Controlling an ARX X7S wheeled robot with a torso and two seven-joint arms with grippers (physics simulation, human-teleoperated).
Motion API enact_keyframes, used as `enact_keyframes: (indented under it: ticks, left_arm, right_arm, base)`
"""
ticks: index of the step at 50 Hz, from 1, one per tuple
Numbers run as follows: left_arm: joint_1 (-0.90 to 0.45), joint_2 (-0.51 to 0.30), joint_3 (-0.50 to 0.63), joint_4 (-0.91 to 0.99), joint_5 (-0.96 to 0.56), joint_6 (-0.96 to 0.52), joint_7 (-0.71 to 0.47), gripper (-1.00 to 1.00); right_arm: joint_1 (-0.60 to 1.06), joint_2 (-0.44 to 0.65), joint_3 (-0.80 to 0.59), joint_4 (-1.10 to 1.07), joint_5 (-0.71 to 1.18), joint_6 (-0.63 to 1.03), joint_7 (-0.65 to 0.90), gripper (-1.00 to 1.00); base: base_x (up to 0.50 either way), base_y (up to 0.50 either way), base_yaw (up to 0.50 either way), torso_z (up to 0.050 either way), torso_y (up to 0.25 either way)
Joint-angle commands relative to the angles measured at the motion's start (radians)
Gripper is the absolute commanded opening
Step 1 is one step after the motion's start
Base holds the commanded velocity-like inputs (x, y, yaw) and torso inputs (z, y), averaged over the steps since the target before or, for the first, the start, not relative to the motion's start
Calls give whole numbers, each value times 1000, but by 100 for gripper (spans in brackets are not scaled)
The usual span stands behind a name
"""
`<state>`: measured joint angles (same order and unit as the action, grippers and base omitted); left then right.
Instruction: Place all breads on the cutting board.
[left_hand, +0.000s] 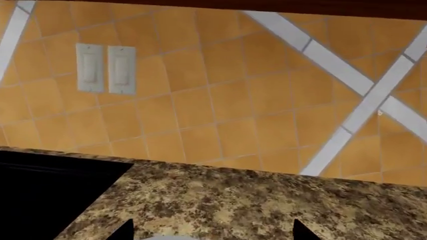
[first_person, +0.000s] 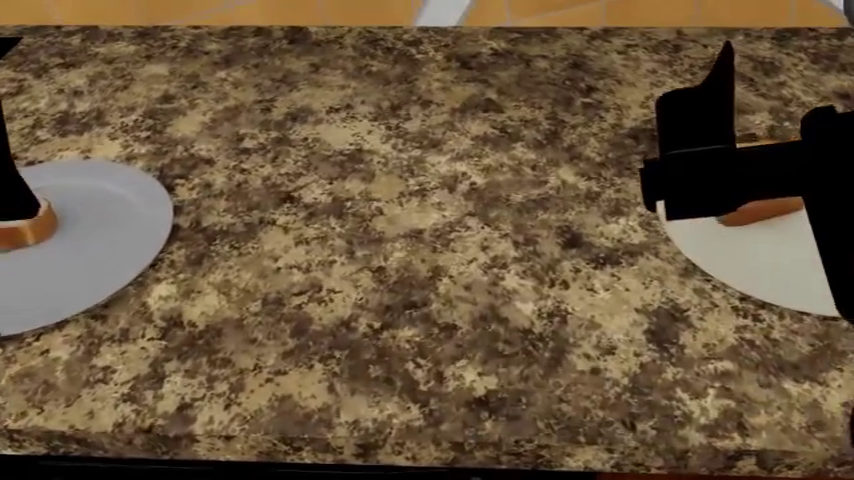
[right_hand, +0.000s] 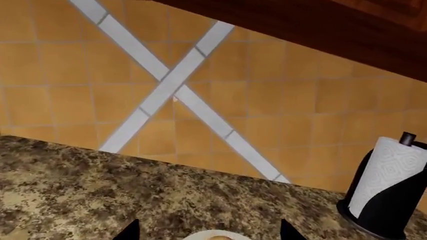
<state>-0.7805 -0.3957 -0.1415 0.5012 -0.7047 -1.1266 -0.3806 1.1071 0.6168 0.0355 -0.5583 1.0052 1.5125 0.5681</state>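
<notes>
On the speckled surface (first_person: 400, 250), near its left and right edges, we see one bread on each grey plate, and no cutting board in any view.

At the left edge, the short chunk (first_person: 24, 228) sits on the left plate (first_person: 107, 240) with our left end effector (first_person: 14, 190) right at it; at the right edge, the loaf (first_person: 761, 212) lies on the right plate (first_person: 761, 265), mostly hidden behind our right end effector (first_person: 727, 180). Both wrist views show two dark fingertips (left_hand: 303, 231) set apart, so we read both as spread and holding nothing, though whether either touches its bread we cannot tell. We judge both breads light, soft inside and firm at the crust, easily dented: we would take each across its crusted sides near the middle and squeeze gently.
</notes>
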Motion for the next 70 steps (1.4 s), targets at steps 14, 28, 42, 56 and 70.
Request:
enact_keyframes:
  ticks: [14,28,42,56,70]
  left_arm:
    - [-51,-30,-7,-28,-3,-8,-7,100]
    - [-63,-39,9,-35,9,25,4,100]
    - [-467,-226,148,-173,-69,-296,107,100]
    - [-598,-435,258,-350,-644,-431,-15,100]
    - [-898,-608,712,-525,-809,-436,200,100]
  right_arm:
    - [2,15,-31,24,60,-26,39,100]
    - [-16,27,-35,21,81,-57,44,100]
    - [-22,36,-53,27,78,-81,51,100]
    - [-30,22,-120,58,28,-150,28,100]
    - [37,7,-162,89,30,-128,37,100]
  base:
    - [500,0,0,0,1]
    - [429,0,0,0,1]
    - [0,0,0,0,1]
    - [0,0,0,0,0]
    - [0,0,0,0,0]
